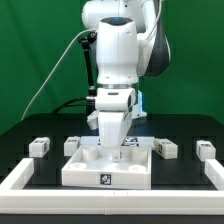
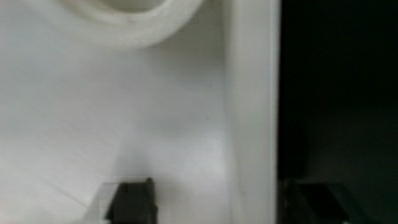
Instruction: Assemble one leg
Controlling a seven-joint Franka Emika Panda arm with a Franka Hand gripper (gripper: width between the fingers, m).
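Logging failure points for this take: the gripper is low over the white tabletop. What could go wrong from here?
1. The gripper is open with its fingers straddling the tabletop edge; descending or closing there could shove or tilt the tabletop.
2. It holds nothing, and a leg sits close beside the tabletop, so a low sideways move might knock it.

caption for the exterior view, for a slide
Franka end effector low over the white tabletop, loose tagged legs flanking it on the black table

Legs (image 1: 39, 146), tabletop (image 1: 80, 172) matt white plastic; arm (image 1: 115, 45) shell glossy; table (image 1: 190, 130) matt black.
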